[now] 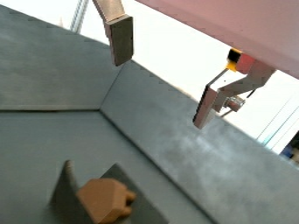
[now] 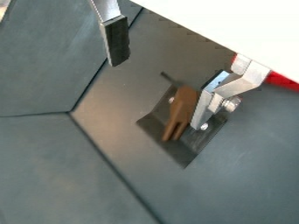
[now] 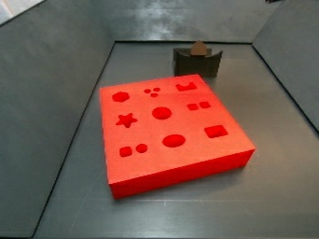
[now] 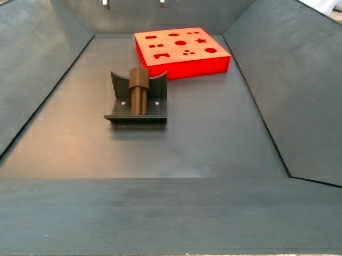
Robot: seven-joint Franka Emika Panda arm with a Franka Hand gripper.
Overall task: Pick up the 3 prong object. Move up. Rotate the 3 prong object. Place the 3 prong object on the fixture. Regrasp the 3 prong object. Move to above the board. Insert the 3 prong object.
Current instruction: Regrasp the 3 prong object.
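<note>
Gripper (image 2: 163, 79) seen only in both wrist views, arm cut off by frame edges; in a side view, 3 prong object (image 3: 199, 47) mostly hidden behind fixture (image 3: 197, 63); board (image 4: 182, 52) cutout shapes plain to see.

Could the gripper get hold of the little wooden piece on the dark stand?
Probably yes: the gripper is open, holds nothing, and the 3 prong object sits exposed on the fixture with nothing covering it.
</note>
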